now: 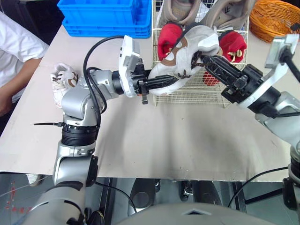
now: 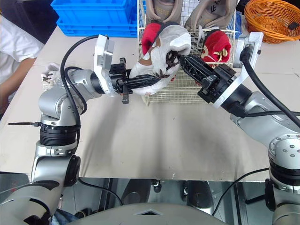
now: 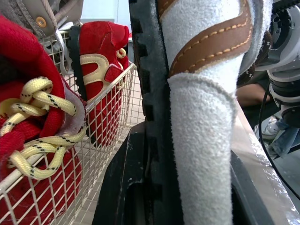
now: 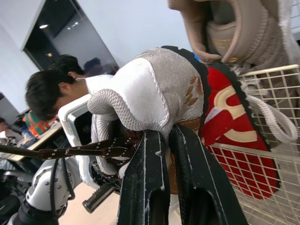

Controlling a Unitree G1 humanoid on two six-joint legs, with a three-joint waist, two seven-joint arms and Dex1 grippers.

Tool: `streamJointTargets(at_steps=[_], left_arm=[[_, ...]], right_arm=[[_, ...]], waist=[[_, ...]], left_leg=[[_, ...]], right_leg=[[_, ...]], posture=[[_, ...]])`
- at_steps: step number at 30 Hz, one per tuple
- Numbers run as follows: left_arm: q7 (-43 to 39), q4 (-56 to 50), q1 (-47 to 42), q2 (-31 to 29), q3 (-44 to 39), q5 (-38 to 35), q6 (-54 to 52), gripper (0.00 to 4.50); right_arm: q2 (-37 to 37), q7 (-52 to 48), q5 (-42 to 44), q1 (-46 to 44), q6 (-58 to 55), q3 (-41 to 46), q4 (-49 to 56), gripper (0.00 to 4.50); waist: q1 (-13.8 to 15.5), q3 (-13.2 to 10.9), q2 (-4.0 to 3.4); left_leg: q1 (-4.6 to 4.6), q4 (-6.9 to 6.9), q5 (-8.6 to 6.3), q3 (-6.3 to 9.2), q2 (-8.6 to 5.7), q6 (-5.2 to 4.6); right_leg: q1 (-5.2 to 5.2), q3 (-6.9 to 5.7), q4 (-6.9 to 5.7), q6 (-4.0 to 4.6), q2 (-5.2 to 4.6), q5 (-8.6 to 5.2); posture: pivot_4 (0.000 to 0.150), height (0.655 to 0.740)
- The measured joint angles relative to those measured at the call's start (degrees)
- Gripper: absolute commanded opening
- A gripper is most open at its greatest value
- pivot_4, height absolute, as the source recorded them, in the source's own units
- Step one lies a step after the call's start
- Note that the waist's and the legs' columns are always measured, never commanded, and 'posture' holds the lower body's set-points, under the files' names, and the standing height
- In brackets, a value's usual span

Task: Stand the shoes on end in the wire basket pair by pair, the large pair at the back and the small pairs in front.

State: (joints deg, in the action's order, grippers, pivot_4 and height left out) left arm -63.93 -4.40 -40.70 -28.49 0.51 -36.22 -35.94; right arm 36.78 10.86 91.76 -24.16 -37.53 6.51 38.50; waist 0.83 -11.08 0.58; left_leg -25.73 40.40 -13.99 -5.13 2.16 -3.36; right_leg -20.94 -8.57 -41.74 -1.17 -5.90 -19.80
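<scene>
— What are you holding?
— The white shoe [image 1: 202, 40], with both arms. My left gripper [image 1: 174, 79] is clamped along its sole and my right gripper [image 1: 199, 59] pinches the collar, up at the wire basket [image 1: 187, 96] front rim.
— And inside?
— Red shoes [image 1: 168, 37] on end, with the large tan pair [image 1: 176, 9] behind. The other white shoe [image 1: 63, 77] lies on the table [image 1: 140, 140] beside my left arm.
</scene>
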Motion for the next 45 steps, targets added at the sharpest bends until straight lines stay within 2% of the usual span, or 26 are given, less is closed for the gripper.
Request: streamJointTargets(at_steps=[1,2,3,5,7,12,19,24,27,30,34,45], left_arm=[[-0.02,0.11,-0.09,0.19,0.06,0.00,-0.01,2.32],[-0.17,0.16,-0.34,0.67,0.13,-0.02,-0.03,2.38],[-0.26,0.16,-0.49,0.79,0.18,-0.04,-0.02,2.91],[-0.67,0.16,-0.95,1.12,0.20,-0.07,0.03,3.54],[0.12,0.30,-1.09,1.98,0.11,0.04,1.06,4.48],[-1.09,-0.66,-0.67,-0.29,-0.19,-1.17,0.98,4.48],[-2.20,-5.07,-0.20,-6.06,-2.97,-4.57,-1.51,4.48],[-1.99,-7.43,-0.04,-7.96,-4.26,-6.80,-3.13,4.48],[-1.80,-8.52,0.05,-8.06,-4.22,-7.26,-3.65,4.48],[-1.54,-8.59,0.13,-8.05,-4.24,-7.79,-3.81,4.48],[-1.08,-8.97,0.65,-8.10,-4.24,-8.36,-4.69,4.48],[-0.77,-10.33,1.72,-9.62,-4.31,-8.96,-4.95,4.48]], right_arm=[[-0.04,0.32,0.03,-0.12,0.15,0.01,0.00,0.00],[-0.05,1.03,0.15,-0.62,0.39,0.10,-0.07,0.00],[-0.05,1.14,0.20,-0.93,0.47,0.17,-0.10,0.00],[-0.02,1.41,0.58,-1.68,0.92,0.54,-0.05,0.00],[0.36,1.47,1.38,-1.82,1.51,1.18,-0.04,0.00],[2.96,0.20,1.31,-1.81,2.15,4.70,0.29,0.00],[4.52,-2.73,-5.26,2.99,4.19,10.43,-0.38,0.00],[-0.04,-4.21,-11.92,6.45,6.89,10.92,-0.83,0.00],[-5.29,-6.66,-18.87,6.31,10.32,8.52,-0.98,0.00],[-6.82,-9.96,-24.15,7.55,12.16,7.00,-1.05,0.00],[-9.56,-14.76,-30.10,13.70,14.07,5.64,-1.65,0.00],[-13.20,-19.42,-33.46,21.53,16.68,9.38,-5.39,0.00]], waist=[[0.00,0.00,0.00],[0.00,0.00,0.00],[-0.01,0.00,0.00],[-0.01,0.00,0.00],[0.02,0.00,0.00],[-0.01,0.00,0.00],[0.00,0.00,-0.01],[0.01,0.00,-0.02],[-0.08,-0.01,-0.04],[0.01,-0.01,-0.03],[0.15,-0.01,-0.03],[0.00,-0.01,-0.04]], left_leg=[[0.00,0.00,0.00,0.00,0.00,0.00],[0.00,0.00,0.00,0.00,0.00,0.00],[0.00,0.00,0.00,0.00,0.00,0.00],[0.00,-0.01,0.00,0.00,0.00,0.00],[-0.01,-0.02,0.00,0.00,0.00,0.00],[0.00,-0.04,0.00,-0.01,0.00,0.00],[0.01,-0.09,0.00,-0.02,0.00,0.00],[0.01,-0.09,0.00,-0.02,0.00,0.00],[0.03,-0.09,0.00,-0.04,0.02,0.01],[0.03,-0.10,0.00,-0.02,0.02,0.01],[-0.01,-0.09,0.00,-0.03,-0.01,0.00],[0.05,-0.08,0.00,-0.03,0.00,0.01]], right_leg=[[0.00,0.00,0.00,0.00,0.00,0.00],[-0.01,0.00,-0.01,0.00,0.00,0.00],[-0.01,0.00,-0.01,0.00,0.00,0.00],[-0.01,0.00,0.00,0.00,0.00,0.00],[-0.01,0.00,0.02,0.00,0.00,0.00],[-0.02,0.00,0.03,0.00,0.00,0.00],[-0.01,0.02,0.07,0.00,0.00,0.00],[-0.01,0.03,0.06,0.00,0.01,0.00],[-0.03,0.06,0.04,0.00,0.03,0.00],[-0.02,0.05,0.06,-0.01,0.05,-0.01],[-0.02,0.06,0.09,-0.02,0.03,-0.01],[-0.02,0.10,0.02,-0.01,0.06,-0.01]], posture=[[0.150,0.6860],[0.150,0.6860],[0.150,0.6860],[0.150,0.6860],[0.150,0.6860],[0.150,0.6860],[0.150,0.6860],[0.150,0.6860],[0.150,0.6860],[0.150,0.6860],[0.150,0.6860],[0.150,0.6860]])
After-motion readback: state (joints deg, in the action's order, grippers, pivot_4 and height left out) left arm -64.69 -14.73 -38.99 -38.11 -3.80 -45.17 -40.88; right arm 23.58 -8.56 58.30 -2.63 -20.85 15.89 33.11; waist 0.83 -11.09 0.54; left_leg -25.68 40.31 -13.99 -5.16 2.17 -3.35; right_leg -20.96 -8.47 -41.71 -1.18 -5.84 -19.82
